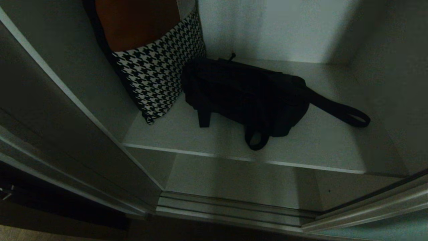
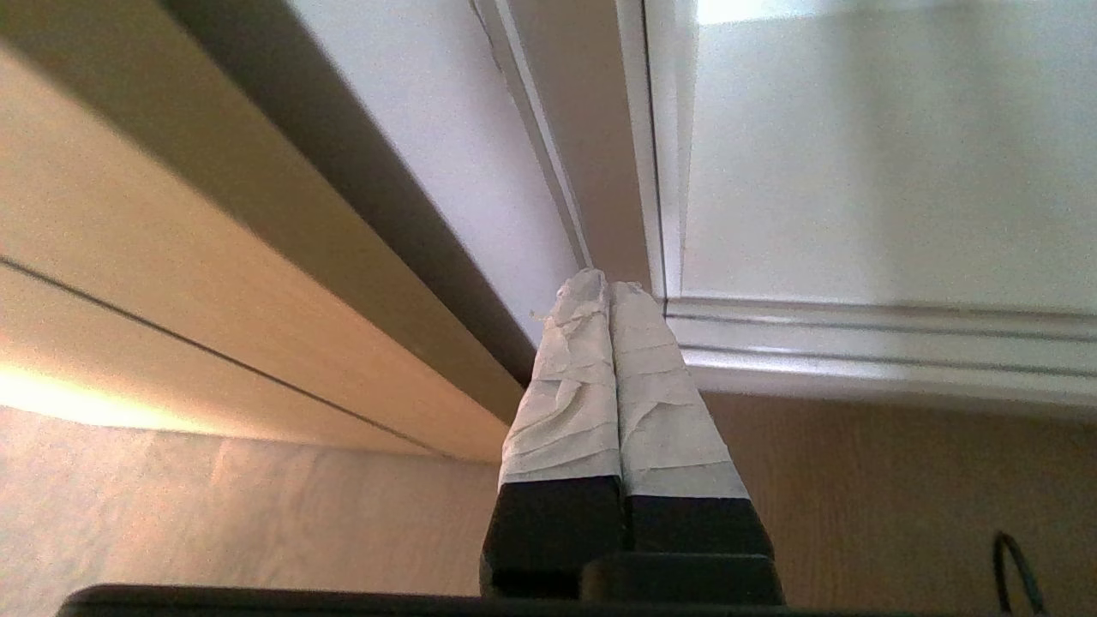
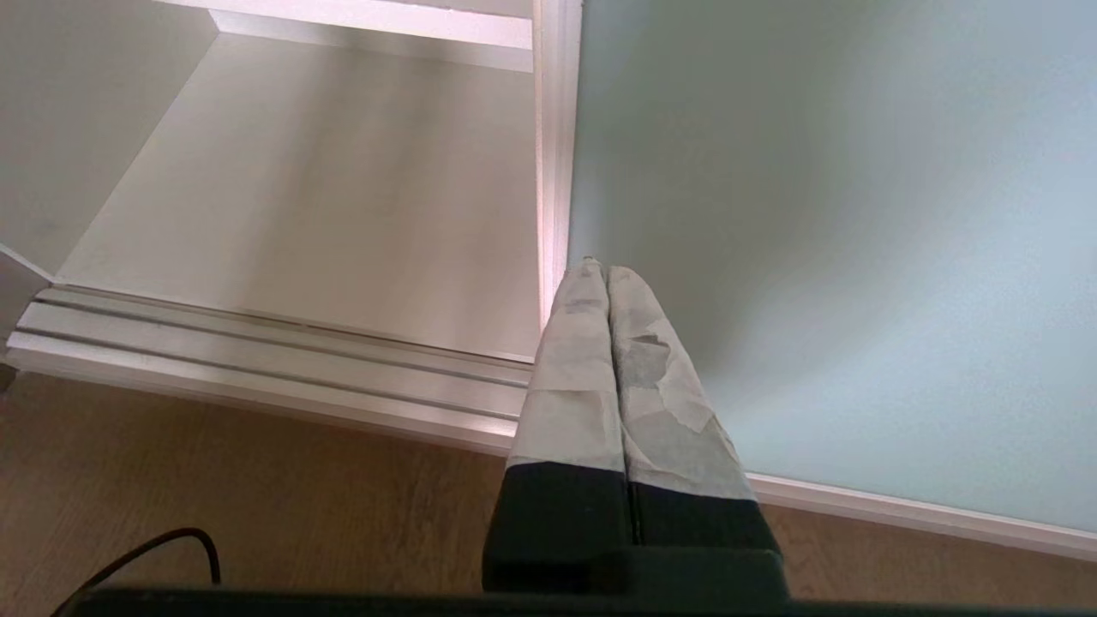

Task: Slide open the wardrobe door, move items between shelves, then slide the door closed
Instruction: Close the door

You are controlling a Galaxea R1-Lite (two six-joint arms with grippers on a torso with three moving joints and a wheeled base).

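Bag (image 1: 247, 97), soft black with strap loop, on shelf (image 1: 311, 150); both grippers pinched closed, empty.

The left claw (image 2: 610, 287) and right claw (image 3: 607, 267) share one build: two long, tapering fingers wrapped in creased pale grey tape, black at the base, fixed to a black mount. A thin black cable (image 3: 146, 548) trails nearby.

What sits around my work in the wardrobe

I see a houndstooth cushion (image 1: 160, 72) leaning upright in the back left corner, an orange cloth (image 1: 135, 23) above it; below, wooden floor (image 3: 257, 480), a black cable (image 3: 141, 553), and a beige cabinet front (image 2: 171, 283).
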